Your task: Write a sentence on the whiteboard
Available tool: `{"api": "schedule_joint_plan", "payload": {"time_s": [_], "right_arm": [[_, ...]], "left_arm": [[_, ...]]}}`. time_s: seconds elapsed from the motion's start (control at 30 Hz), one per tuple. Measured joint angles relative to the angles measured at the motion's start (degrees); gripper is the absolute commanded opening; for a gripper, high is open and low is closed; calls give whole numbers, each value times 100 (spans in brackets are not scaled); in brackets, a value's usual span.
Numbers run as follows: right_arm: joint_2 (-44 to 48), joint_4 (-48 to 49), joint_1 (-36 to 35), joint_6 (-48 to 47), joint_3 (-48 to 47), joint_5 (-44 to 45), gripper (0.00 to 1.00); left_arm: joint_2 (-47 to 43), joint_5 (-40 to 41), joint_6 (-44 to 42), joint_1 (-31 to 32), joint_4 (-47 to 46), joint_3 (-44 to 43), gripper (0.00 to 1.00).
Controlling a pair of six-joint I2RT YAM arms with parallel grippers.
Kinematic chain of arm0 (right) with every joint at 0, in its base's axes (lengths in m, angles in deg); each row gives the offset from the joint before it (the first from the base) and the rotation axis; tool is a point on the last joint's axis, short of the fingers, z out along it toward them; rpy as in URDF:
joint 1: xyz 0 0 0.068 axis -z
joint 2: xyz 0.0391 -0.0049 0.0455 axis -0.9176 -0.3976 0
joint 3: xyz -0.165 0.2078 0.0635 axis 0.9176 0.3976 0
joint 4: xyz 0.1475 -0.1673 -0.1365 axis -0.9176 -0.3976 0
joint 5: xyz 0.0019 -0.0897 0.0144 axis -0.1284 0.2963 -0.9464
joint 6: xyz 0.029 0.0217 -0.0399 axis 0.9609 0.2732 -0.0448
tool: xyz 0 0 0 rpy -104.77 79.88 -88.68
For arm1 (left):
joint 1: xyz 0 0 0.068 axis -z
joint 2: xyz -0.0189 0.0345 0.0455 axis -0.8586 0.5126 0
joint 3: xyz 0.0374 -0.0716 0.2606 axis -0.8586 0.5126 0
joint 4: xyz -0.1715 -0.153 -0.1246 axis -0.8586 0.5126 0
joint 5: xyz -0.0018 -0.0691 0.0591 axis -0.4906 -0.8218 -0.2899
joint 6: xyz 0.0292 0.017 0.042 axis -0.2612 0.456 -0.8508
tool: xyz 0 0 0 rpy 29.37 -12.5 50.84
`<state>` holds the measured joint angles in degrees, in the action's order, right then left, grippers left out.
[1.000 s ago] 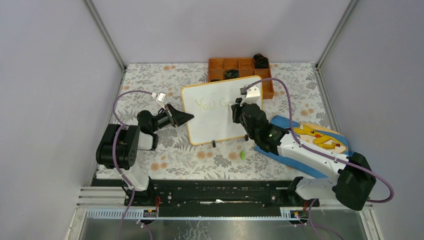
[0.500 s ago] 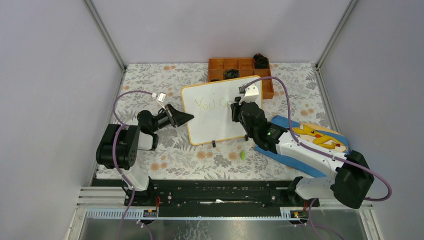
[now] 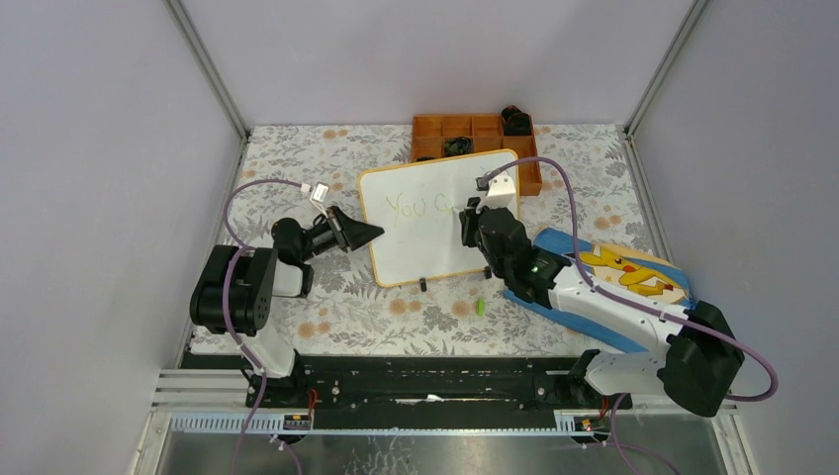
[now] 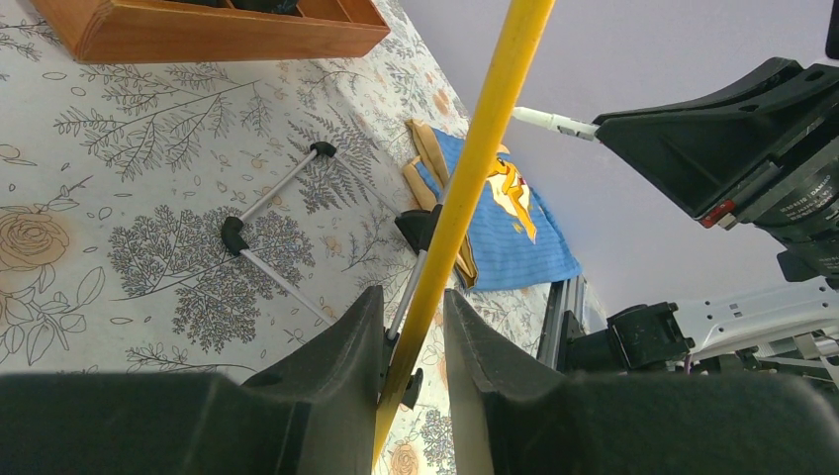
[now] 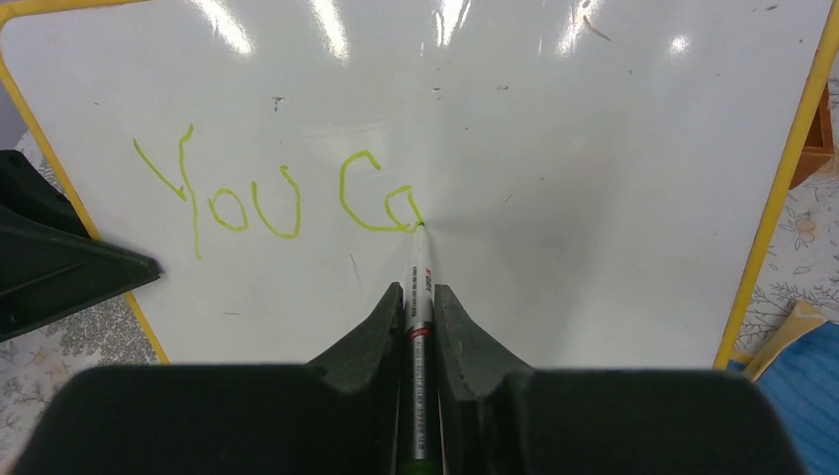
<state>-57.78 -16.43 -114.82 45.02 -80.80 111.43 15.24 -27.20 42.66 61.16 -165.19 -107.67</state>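
Note:
The whiteboard [image 3: 425, 242], white with a yellow frame, stands tilted on the flowered table. Its edge [image 4: 485, 129] runs between the fingers of my left gripper [image 4: 414, 327], which is shut on it at the board's left side [image 3: 374, 233]. My right gripper [image 5: 417, 297] is shut on a white marker [image 5: 420, 277], whose tip touches the board face [image 5: 594, 148]. The sentence [image 5: 277, 198] reads "You Ca" in light green, and the tip rests at the end of the "a". From above, the right gripper [image 3: 467, 210] is just right of the end of the sentence [image 3: 416, 206].
An orange compartment tray [image 3: 475, 134] sits just behind the board. A blue cartoon-print cloth [image 3: 613, 277] lies under the right arm. A small green cap [image 3: 480, 307] lies in front of the board. The board's metal stand legs [image 4: 272, 198] rest on the table.
The right gripper has hardly moved along the board with the marker. The left gripper and the board have not moved.

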Motion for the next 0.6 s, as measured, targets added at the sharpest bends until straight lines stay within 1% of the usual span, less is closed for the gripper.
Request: {"api": "schedule_joint_plan", "payload": {"time_s": [0.6], "right_arm": [[323, -17, 7, -22, 50, 118, 0]], "left_arm": [[-39, -2, -74, 28, 61, 0, 35]]}}
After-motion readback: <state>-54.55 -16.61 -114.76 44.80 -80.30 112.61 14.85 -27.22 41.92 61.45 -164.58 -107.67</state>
